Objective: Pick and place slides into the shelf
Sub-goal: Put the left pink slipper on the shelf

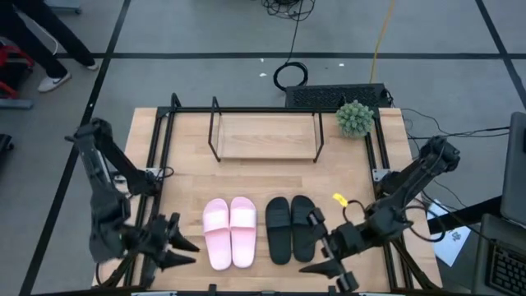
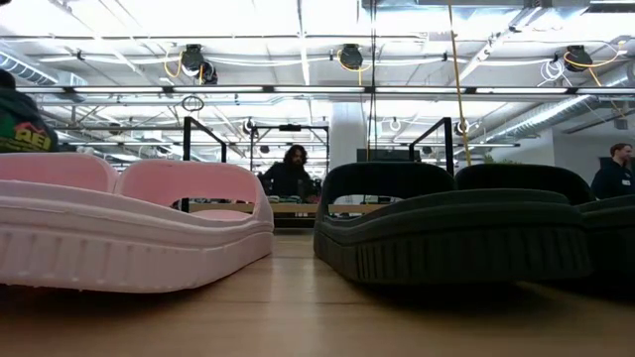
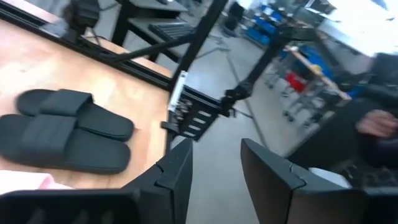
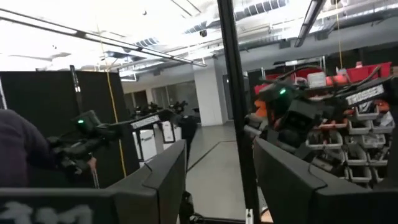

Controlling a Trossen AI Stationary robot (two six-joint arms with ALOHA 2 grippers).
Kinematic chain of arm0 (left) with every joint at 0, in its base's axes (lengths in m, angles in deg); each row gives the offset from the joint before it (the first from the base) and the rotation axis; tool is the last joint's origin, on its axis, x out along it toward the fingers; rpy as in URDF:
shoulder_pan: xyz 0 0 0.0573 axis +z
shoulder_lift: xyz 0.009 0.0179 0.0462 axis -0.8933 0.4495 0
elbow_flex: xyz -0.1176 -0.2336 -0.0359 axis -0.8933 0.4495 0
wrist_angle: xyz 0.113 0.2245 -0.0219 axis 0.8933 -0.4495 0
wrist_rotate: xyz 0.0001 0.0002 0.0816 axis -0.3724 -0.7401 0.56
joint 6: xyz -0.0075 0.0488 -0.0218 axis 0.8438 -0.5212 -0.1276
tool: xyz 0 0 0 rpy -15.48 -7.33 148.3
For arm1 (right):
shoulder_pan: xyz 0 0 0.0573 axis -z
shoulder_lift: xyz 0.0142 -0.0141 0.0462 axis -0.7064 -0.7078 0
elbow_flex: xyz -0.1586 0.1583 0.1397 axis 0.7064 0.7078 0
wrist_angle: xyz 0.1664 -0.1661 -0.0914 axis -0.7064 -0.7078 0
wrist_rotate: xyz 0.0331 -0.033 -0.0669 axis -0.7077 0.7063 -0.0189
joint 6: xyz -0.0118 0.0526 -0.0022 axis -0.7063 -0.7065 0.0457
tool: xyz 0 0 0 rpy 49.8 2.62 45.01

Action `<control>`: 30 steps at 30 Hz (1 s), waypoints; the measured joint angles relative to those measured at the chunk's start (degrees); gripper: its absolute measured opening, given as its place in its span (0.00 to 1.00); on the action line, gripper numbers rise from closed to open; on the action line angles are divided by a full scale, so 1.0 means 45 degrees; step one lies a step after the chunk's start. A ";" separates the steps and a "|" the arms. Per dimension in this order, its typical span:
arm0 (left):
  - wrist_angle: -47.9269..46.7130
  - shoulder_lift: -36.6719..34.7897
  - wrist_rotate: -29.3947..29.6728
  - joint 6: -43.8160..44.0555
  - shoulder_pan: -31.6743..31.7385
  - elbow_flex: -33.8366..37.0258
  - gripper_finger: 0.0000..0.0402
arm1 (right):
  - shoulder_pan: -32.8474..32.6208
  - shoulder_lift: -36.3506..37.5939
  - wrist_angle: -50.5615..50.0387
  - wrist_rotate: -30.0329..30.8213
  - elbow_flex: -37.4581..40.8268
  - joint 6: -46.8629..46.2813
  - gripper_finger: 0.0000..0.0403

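Observation:
The pale pink slides (image 1: pixel 230 233) and the black slides (image 1: pixel 290 228) lie side by side, soles down, near the table's near edge. The low view shows them close up, the pink pair (image 2: pixel 129 218) and the black pair (image 2: pixel 437 223). The shelf (image 1: pixel 265 136) stands at the table's far middle with nothing on its board. My left gripper (image 1: pixel 191 252) is open just left of the pink pair, and its wrist view looks past its own fingers (image 3: pixel 214 168) to the black slides (image 3: pixel 62 130). My right gripper (image 1: pixel 325 275) is open near the black pair's near right corner. Its wrist view (image 4: pixel 217 168) shows only the room.
A small green potted plant (image 1: pixel 355 117) stands at the far right corner, right of the shelf. A small yellow object (image 1: pixel 339 198) lies right of the black slides. Black frame rails (image 1: pixel 156 164) run along the table's sides. Bare wood lies between the slides and the shelf. People stand beyond the table.

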 joint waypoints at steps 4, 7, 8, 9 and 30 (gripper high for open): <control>-0.1738 0.1348 0.0992 0.1248 -0.0170 -0.1038 0.34 | 0.0009 -0.0115 0.0012 -0.0010 -0.0135 0.0372 0.44; -0.4540 0.2504 0.0858 0.3105 -0.0027 -0.2049 0.34 | -0.0093 0.0042 -0.0030 -0.0105 -0.0135 0.0196 0.44; -0.5538 0.2908 0.0570 0.3764 0.0081 -0.2433 0.34 | -0.0131 0.0112 0.0007 -0.0356 -0.0137 0.0120 0.44; -0.6500 0.3330 0.0261 0.4378 0.0203 -0.2814 0.34 | -0.0172 0.0151 0.0033 -0.0593 -0.0149 0.0116 0.44; -1.4190 0.8948 -0.3311 0.8875 0.1603 -0.5045 0.34 | -0.0413 0.0239 -0.1556 -0.1006 -0.0149 -0.0012 0.44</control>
